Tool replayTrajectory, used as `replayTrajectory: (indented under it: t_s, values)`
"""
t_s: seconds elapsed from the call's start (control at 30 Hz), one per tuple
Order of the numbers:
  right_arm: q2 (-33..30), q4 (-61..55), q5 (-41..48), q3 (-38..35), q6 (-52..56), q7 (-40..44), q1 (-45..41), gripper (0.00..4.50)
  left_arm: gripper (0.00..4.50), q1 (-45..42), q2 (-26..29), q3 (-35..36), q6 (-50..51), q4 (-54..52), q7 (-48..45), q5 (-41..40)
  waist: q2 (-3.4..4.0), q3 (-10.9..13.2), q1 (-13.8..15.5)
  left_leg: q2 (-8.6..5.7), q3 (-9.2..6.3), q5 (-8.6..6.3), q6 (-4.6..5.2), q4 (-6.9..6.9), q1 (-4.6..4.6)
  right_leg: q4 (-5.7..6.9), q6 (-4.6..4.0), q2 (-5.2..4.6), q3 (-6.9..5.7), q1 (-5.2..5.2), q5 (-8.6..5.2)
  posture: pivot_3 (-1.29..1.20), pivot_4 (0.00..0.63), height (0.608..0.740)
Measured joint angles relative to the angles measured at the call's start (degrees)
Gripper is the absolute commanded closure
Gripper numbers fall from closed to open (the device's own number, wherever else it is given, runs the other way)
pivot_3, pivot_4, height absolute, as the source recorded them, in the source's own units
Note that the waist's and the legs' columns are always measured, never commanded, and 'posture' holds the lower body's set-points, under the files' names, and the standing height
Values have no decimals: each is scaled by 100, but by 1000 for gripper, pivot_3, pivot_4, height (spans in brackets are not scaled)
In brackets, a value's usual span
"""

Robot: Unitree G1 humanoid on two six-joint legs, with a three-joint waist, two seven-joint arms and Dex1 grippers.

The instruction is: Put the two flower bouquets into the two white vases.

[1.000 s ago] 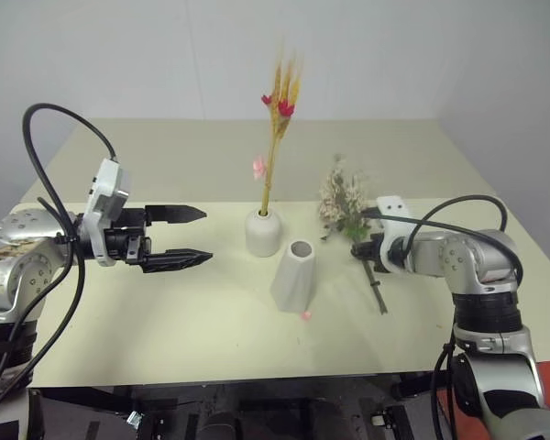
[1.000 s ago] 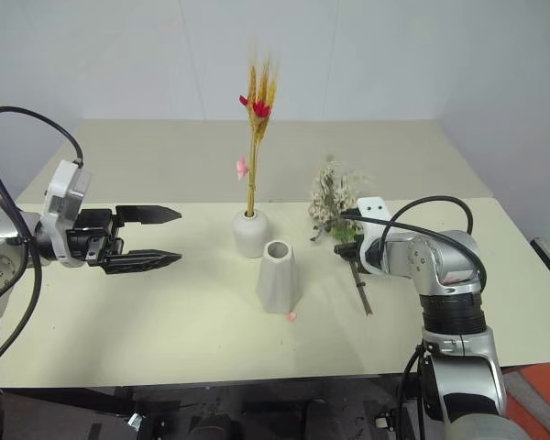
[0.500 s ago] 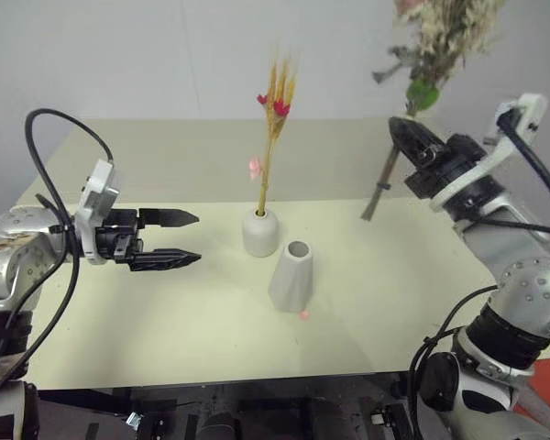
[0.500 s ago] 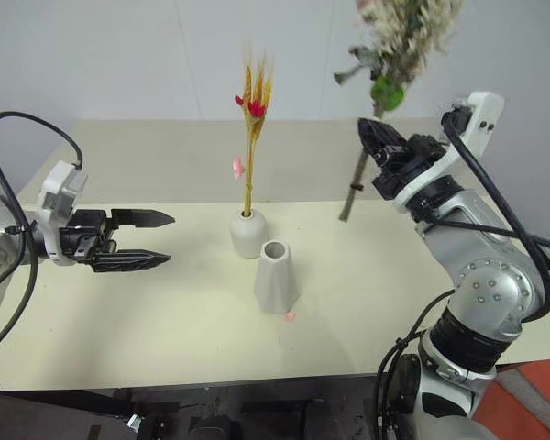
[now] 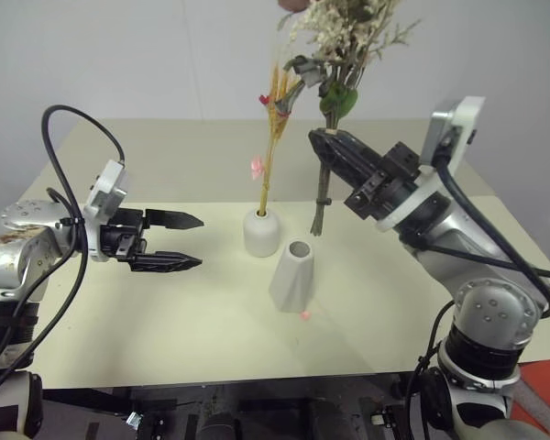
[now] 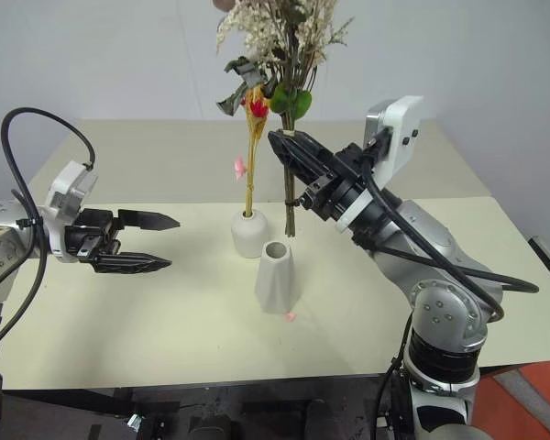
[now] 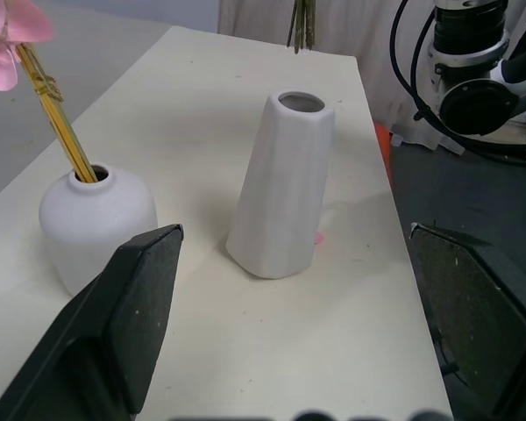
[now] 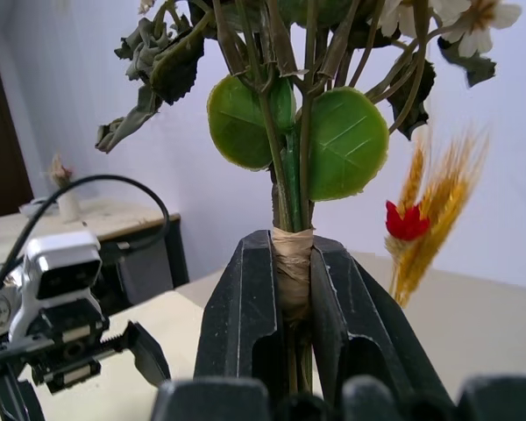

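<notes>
So the right gripper [image 5: 335, 151] pinches the bushy bunch [image 5: 341, 55]: aim the stems straight down over the tall vase [image 5: 293, 276], left gripper [image 5: 191, 241] spread.

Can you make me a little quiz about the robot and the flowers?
1. True or false: the right gripper is shut on the bushy bouquet, holding it up in the air.
2. Which vase already has flowers in it? A) the short round vase B) the tall cone vase
3. Fill in the missing word: the left gripper is ____ and holds nothing.

Key: 1 true; 2 A, the yellow wheat bouquet stands in it; 3 open.
</notes>
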Motion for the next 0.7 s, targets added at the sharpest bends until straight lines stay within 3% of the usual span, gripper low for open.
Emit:
replayTrajectory:
  t_s: [0.7]
  values:
    - [53,285,-475,764,-483,262,534,4268,0,159,0,17,12,-162,246,-2,0,0,-1,0,0,0,0,1,2,1,0,1,0,-1,0,0,150,740]
